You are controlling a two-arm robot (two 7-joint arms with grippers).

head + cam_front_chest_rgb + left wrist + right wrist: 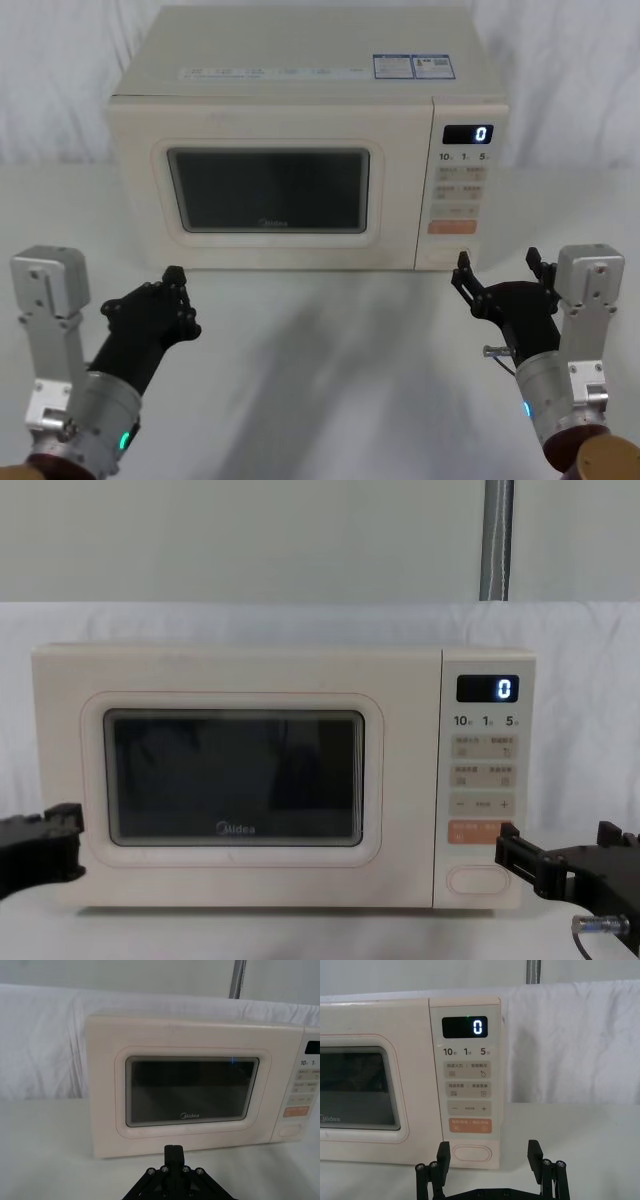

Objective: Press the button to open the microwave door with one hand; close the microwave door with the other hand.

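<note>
right wrist view puts the button (470, 1152) at the bottom of the keypad, under the orange key (470, 1125), with your right gripper (490, 1156) spread open just in front of it, not touching. the microwave door (268, 190) sits shut. your left gripper (172, 283) hovers near the door's lower left, fingers pinched together on nothing.

Cream microwave (300, 150) upright, door (270, 185) shut, oval button (472, 1152) bottom-right.
</note>
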